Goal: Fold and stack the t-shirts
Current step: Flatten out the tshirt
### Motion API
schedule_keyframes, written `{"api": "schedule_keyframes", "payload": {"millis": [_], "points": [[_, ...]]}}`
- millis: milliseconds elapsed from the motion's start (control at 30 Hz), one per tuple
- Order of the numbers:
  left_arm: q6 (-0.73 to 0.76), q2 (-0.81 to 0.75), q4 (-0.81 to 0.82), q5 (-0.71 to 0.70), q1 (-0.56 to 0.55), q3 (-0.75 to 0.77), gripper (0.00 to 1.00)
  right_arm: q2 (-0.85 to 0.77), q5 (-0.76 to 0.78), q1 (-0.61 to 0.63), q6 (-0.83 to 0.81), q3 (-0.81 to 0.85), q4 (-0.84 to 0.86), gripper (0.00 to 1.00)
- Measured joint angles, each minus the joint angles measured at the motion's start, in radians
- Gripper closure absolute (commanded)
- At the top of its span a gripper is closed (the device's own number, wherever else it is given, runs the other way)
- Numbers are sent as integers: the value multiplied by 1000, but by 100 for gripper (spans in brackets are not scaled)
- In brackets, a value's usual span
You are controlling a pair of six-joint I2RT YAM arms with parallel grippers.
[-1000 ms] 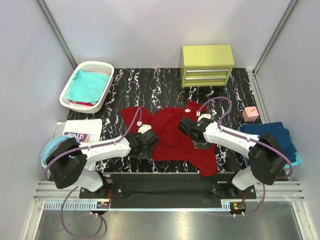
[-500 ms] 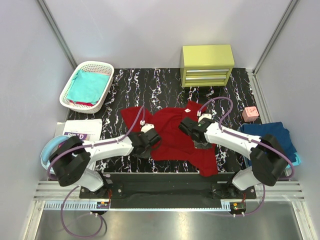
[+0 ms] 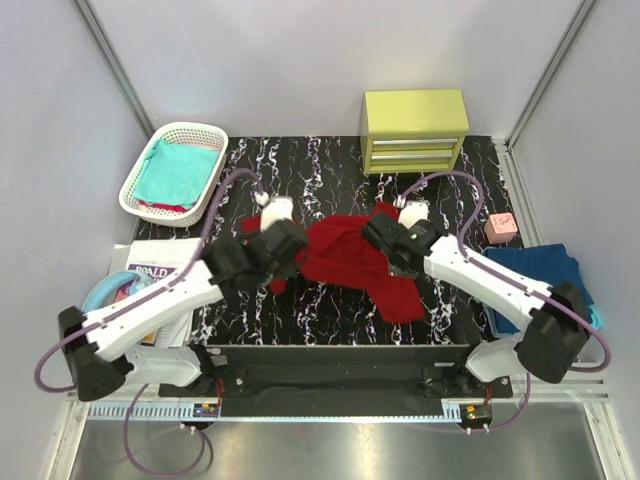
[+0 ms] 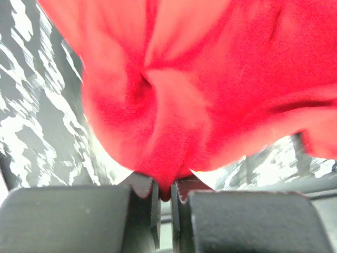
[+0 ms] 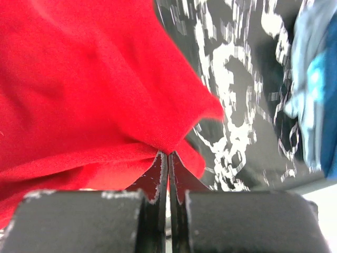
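Your left tool has its two fingers pressed almost together, and a thin fold of the red shirt is pinched between the tips. The cloth bunches into a knot of creases right above the grip. Your right tool is closed tight as well, with the tips meeting on a gathered edge of the same red shirt, which spreads away from them in one broad sheet.

From above, the left tool sits in front of the yellow drawer chest and off to its left. The right tool is almost straight in front of the chest. The red shirt is strung between the two grips, crumpled in the middle, with one tail trailing from the right tool toward the near edge of the black marbled desk.

Left of the chest, at the desk's far corner, a white basket holds a teal shirt. A small pink block lies in front of the chest, to its right. Nearer you than the block, a navy shirt is piled on a light blue shirt. A book lies far to the chest's left, nearer you than the basket.
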Motion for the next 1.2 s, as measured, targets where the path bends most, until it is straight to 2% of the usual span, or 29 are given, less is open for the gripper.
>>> {"api": "schedule_keyframes", "payload": {"millis": [200, 400, 533, 733, 1033, 1200], "points": [[74, -31, -83, -103, 95, 257, 88, -34, 80, -41, -74, 253, -36, 100], [150, -25, -137, -140, 187, 361, 87, -57, 127, -151, -183, 460, -65, 100], [198, 13, -147, -140, 248, 459, 87, -55, 151, -193, -257, 651, -74, 100], [256, 97, -141, -151, 273, 706, 88, -33, 186, -194, -340, 985, -71, 100], [275, 172, -138, -156, 272, 993, 89, -31, 207, -194, -379, 1109, -61, 100], [297, 185, -133, -159, 272, 1048, 89, -30, 208, -193, -438, 1153, -5, 100]]}}
